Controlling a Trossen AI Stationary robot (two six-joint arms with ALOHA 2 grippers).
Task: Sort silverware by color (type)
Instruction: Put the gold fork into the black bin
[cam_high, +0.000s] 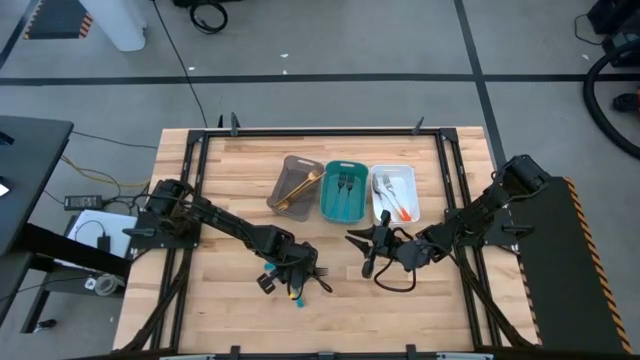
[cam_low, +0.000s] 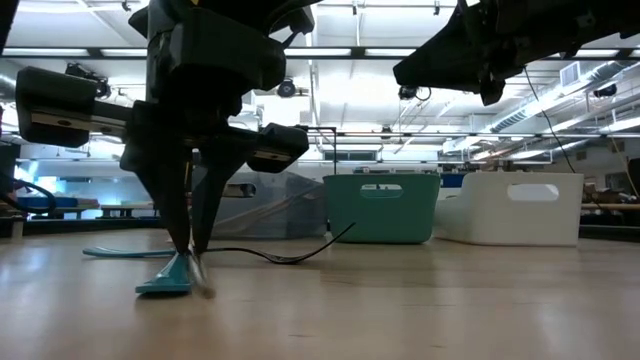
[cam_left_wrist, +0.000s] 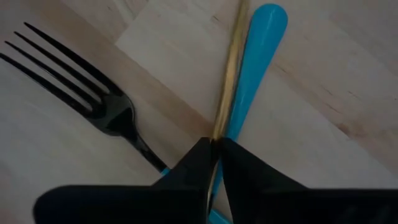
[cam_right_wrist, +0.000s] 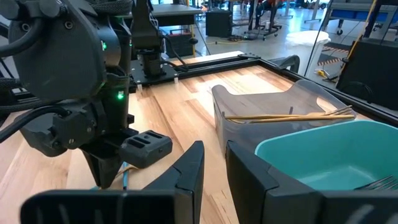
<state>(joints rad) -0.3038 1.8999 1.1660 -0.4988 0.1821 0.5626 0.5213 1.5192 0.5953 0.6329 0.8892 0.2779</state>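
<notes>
Left gripper (cam_left_wrist: 214, 149): it is pressing down at the table near the front edge, well in front of the grey-brown tray, with its two fingers drawn narrow around a thin gold utensil handle.
Gold utensil (cam_left_wrist: 229, 74): it is sitting pinched between the left gripper's fingertips, its handle running alongside a blue handle and touching it; which kind of utensil it is cannot be told.
Blue-handled utensil (cam_left_wrist: 258, 56): it is lying flat on the table under the left gripper, just beside the gold handle.
Dark fork (cam_left_wrist: 81, 87): it is lying on the wood beside the left gripper, tines pointing away from the fingers, its dark neck running into a blue handle.
Right gripper (cam_right_wrist: 211, 171): it is hovering above the table in front of the white tray, fingers standing a little apart and holding nothing.
Grey-brown tray (cam_high: 290, 172): it is holding gold pieces laid slantwise inside it.
Teal tray (cam_high: 344, 166): it is sitting just beside the grey-brown tray, with dark forks lying inside.
White tray (cam_high: 400, 172): it is standing just beside the teal tray, holding silver pieces with orange handles.
Table (cam_high: 220, 300): its pale wood is showing around the left gripper.
</notes>
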